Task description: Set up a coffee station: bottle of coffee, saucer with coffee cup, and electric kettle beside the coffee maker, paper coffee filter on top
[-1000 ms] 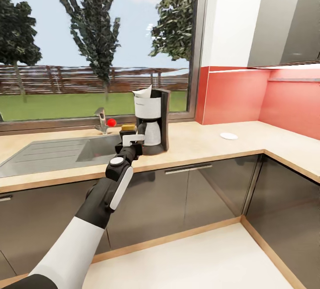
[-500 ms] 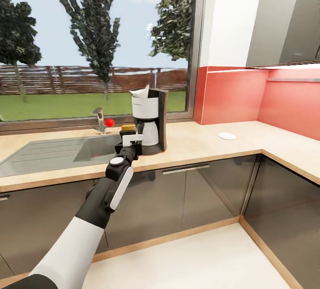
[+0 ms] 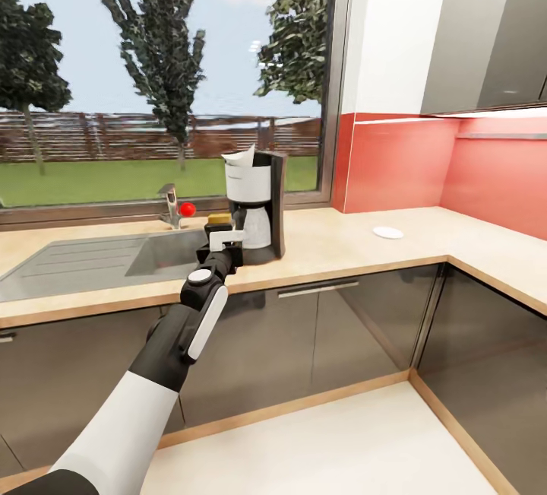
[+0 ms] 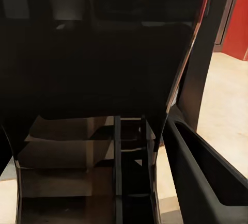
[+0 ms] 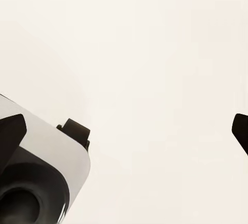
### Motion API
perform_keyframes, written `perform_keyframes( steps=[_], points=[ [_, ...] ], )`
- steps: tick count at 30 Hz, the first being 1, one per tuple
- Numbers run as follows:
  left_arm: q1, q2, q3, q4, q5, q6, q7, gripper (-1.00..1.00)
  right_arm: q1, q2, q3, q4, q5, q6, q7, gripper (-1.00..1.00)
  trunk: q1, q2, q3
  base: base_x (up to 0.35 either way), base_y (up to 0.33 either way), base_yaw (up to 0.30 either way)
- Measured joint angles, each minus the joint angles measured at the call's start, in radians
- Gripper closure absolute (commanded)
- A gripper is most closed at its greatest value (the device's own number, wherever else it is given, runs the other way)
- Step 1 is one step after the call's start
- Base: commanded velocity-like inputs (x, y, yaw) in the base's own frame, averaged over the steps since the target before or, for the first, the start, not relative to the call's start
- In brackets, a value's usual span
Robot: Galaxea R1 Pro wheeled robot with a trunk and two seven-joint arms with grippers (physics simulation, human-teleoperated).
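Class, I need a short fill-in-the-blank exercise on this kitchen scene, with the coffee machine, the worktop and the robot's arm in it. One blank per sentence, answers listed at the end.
1. The paper coffee filter sits on top of the ____.
2. The saucer lies on the kitchen countertop with no ____ on it.
3. The left gripper reaches between the coffee maker and the steel ____.

Missing words: coffee maker; cup; sink

A steel sink (image 3: 83, 263) with a ribbed drainboard is inset below a wide window (image 3: 167, 77) showing trees, lawn and a wooden fence. A chrome faucet (image 3: 170, 206) with a red knob (image 3: 188, 209) stands behind it. To the right are a red backsplash (image 3: 403, 164) and grey wall cabinets (image 3: 490, 39).
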Motion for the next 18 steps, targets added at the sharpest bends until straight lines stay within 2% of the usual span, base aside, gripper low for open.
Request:
perform_keyframes(
  steps=[14,18],
  points=[
    [0.000,0.000,0.000,0.000,0.000,0.000,0.000,1.00,0.000,0.000,0.000,0.000,0.000,0.000,0.000,-1.00,0.046,-0.084,-0.038,0.000,0.000,0.000],
    [0.000,0.000,0.000,0.000,-0.001,0.000,0.000,1.00,0.000,0.000,0.000,0.000,0.000,0.000,0.000,-1.00,0.046,-0.084,-0.038,0.000,0.000,0.000]
  ],
)
